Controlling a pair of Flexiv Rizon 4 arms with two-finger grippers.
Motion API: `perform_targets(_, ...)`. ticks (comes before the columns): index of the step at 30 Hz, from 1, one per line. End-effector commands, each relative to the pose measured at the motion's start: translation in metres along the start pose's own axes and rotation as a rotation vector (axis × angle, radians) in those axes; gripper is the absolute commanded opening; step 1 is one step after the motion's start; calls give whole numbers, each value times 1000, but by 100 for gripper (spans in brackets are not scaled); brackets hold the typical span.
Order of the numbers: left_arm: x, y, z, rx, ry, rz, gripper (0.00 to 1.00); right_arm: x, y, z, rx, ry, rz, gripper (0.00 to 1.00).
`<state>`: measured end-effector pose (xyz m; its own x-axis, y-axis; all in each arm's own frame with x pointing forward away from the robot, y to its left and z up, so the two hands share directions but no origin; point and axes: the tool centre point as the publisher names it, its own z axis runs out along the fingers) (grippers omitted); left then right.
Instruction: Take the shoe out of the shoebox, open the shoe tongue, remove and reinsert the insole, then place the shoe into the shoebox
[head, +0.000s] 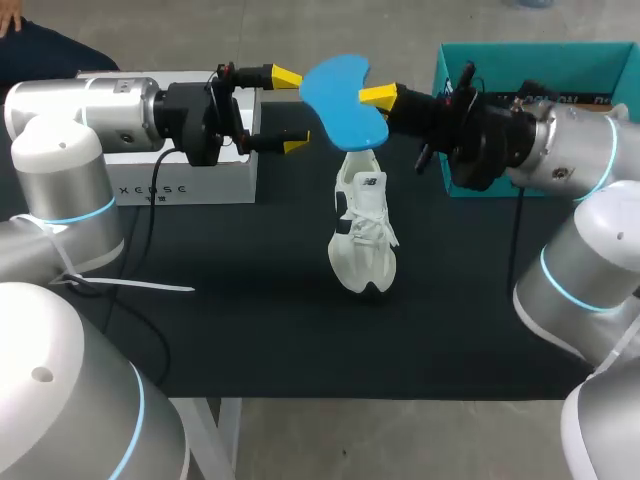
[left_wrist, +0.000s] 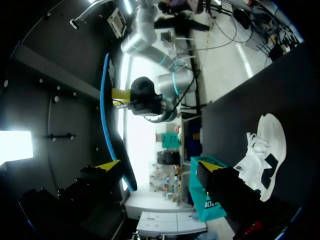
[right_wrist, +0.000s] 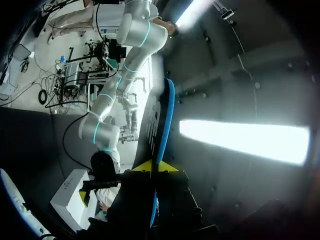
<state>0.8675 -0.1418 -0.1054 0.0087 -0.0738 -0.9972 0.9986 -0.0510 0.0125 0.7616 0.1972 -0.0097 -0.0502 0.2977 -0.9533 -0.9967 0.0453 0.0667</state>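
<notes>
Upper centre, the right gripper (head: 378, 97) pinched the blue insole (head: 340, 100) above the shoe (head: 362, 235). The left gripper (head: 290, 110) gaped wide, holding nothing, just beside the insole's left edge.

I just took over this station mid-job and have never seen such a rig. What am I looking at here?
Two robot arms work at a black table. The wide picture looks down from above and behind them; the two round ones come from cameras on the wrists. The right gripper is shut on a blue insole, held in the air. The left gripper is open, its fingers next to the insole's end. Under them a white shoe stands on the table. A white box sits far left, a teal shoebox far right.
</notes>
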Motion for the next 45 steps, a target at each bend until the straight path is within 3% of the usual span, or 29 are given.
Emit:
perform_targets(1, 1, 0, 1, -1, -1, 1, 100, 12, 13, -5, 75, -107, -50, 0)
perform_targets(7, 1, 0, 1, -1, -1, 1, 100, 23, 14, -14, 126, -183, -98, 0)
perform_targets(16, 1, 0, 1, -1, -1, 1, 100, 48, 3, -5, 141, -251, -123, 0)
perform_targets(29, 1, 0, 1, -1, -1, 1, 100, 72, -18, 17, 106, -293, -220, 0)
perform_targets(37, 1, 0, 1, -1, -1, 1, 100, 87, -39, 18, 107, -303, -223, 0)
perform_targets(45, 1, 0, 1, -1, -1, 1, 100, 96, -44, 17, 94, -311, -220, 0)
